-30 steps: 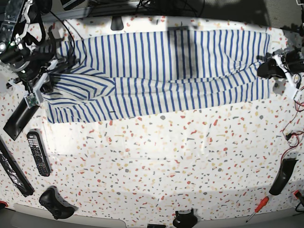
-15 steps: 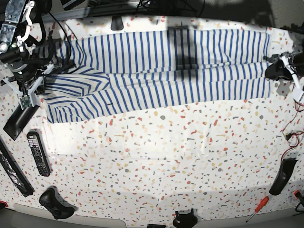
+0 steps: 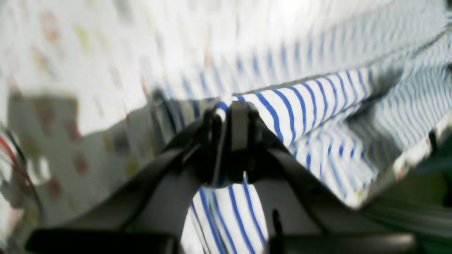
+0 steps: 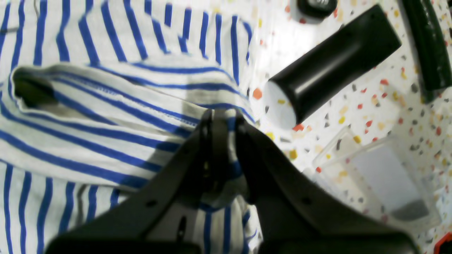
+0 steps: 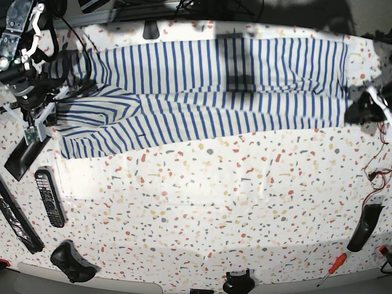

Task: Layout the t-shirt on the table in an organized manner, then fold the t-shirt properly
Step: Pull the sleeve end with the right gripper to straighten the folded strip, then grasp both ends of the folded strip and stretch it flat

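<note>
The right gripper (image 4: 220, 118) pinches a bunched fold of the t-shirt (image 5: 208, 92), and the left gripper (image 3: 229, 116), at the opposite end, clamps a striped edge between nearly closed jaws. Between them the soft, blue-striped white cloth stretches as a long band, its long axis running gripper to gripper across the far part of the speckled table (image 5: 214, 214). Just beside the right gripper lies a glossy black cylinder (image 4: 332, 63).
</note>
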